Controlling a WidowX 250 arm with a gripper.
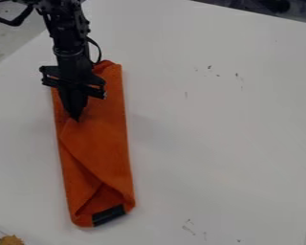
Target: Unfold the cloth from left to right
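The orange cloth [107, 139] lies on the left part of the white table [219, 129], folded into a long, narrow strip that runs from near the table's far left edge towards its near edge. Its long right side is fairly straight. A loose layer slants across the strip, its edge running from below the gripper [76, 118] down to the right, and near the strip's near end the layers part in a small, darker, pointed fold. A black patch [109, 215] sits near the middle of that end's edge. The gripper points down onto the upper left part of the cloth, its fingers together and the tips touching the fabric; whether any cloth is pinched between them, I can't really tell. The black arm [69, 40] comes in over the table's far left edge, a thin cable [99, 50] looping out on its right. Small dark marks [210, 67] dot the table's far half and its near edge. At the near left corner is a rough tan thing [12, 240].
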